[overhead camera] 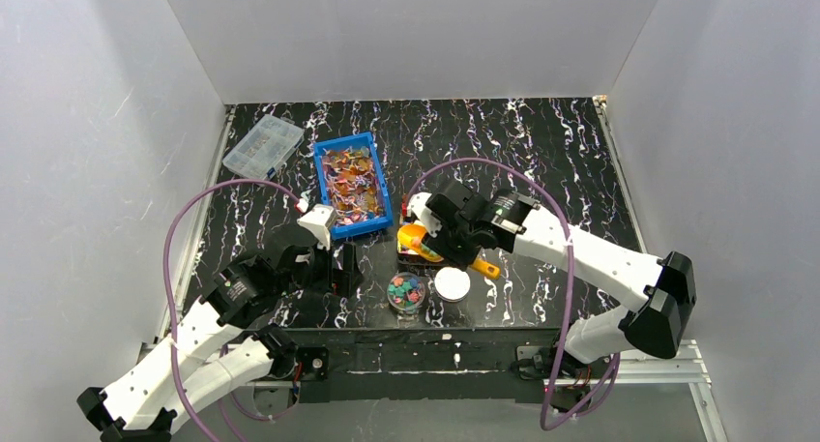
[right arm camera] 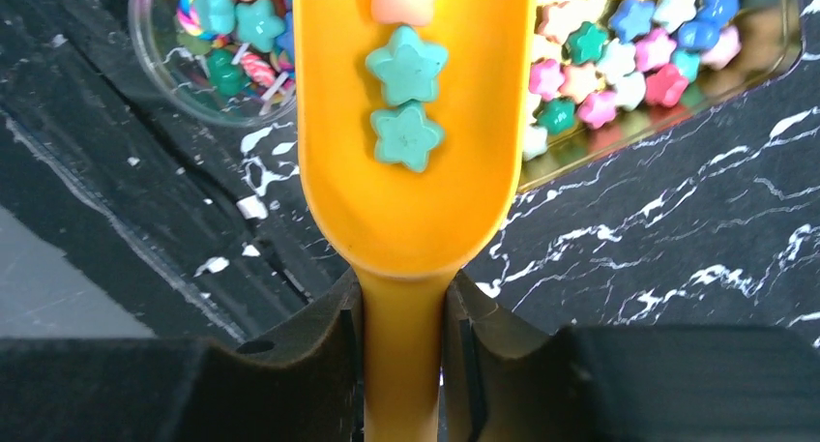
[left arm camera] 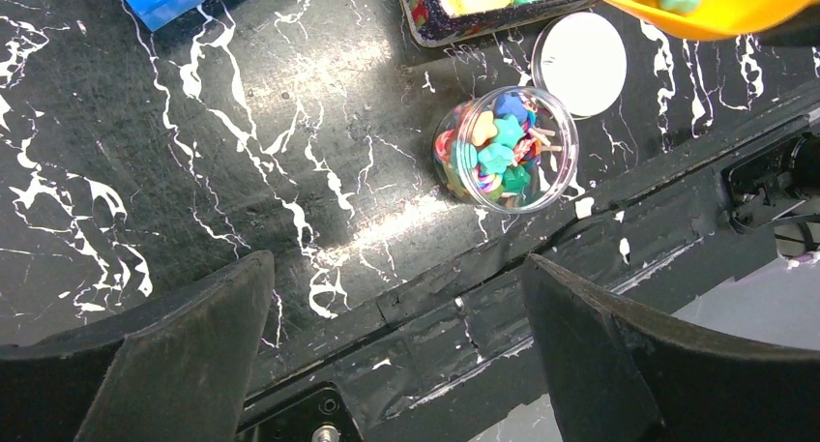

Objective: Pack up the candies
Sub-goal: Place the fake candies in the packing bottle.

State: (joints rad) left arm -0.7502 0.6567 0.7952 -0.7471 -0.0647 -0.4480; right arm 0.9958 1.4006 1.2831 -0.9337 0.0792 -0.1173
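Note:
My right gripper [right arm camera: 403, 297] is shut on the handle of the orange scoop [right arm camera: 411, 123], which carries teal and peach star candies [right arm camera: 406, 67]. The scoop [overhead camera: 414, 237] hovers over a dark tray [right arm camera: 667, 123] of star candies, between it and a clear round jar [overhead camera: 406, 292] partly filled with candies [left arm camera: 503, 157]. The jar shows at top left in the right wrist view [right arm camera: 208, 65]. My left gripper [left arm camera: 396, 297] is open and empty, above the table's near edge, left of the jar [left arm camera: 506, 150]. A blue bin [overhead camera: 354, 183] holds orange-purple wrapped candies.
The white round lid [overhead camera: 452, 283] lies right of the jar; it also shows in the left wrist view [left arm camera: 580, 63]. A clear compartment box [overhead camera: 262, 145] sits at the back left. White walls enclose the black marbled table [overhead camera: 541, 152].

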